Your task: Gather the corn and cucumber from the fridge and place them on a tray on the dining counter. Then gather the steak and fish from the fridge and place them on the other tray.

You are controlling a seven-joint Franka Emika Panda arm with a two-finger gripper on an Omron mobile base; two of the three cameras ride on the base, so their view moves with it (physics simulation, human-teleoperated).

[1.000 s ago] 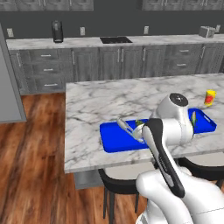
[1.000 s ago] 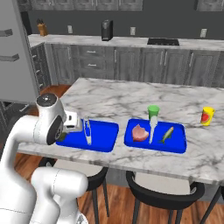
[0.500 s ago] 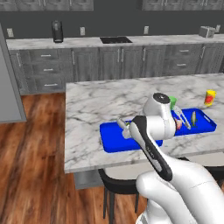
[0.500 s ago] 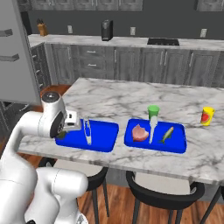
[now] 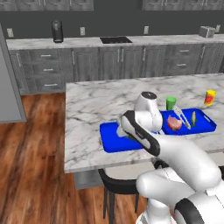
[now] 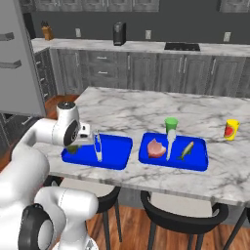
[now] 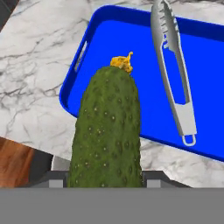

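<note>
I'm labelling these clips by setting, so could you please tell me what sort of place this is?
A home-style kitchen, rendered rather than real. A marble-topped dining counter with dark stools stands before a run of dark-grey cabinets with an inset cooktop, and blue trays hold food.

The white arm (image 6: pixel 46 134) folds forward from its base, wrist bent low, gripper (image 7: pixel 105 177) clamped on a cucumber (image 7: pixel 107 131) between its fingers.

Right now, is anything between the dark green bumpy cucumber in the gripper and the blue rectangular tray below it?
Nothing visible. The cucumber hangs over the tray's bare near end; the grey metal tongs lie on the tray off to one side.
</note>
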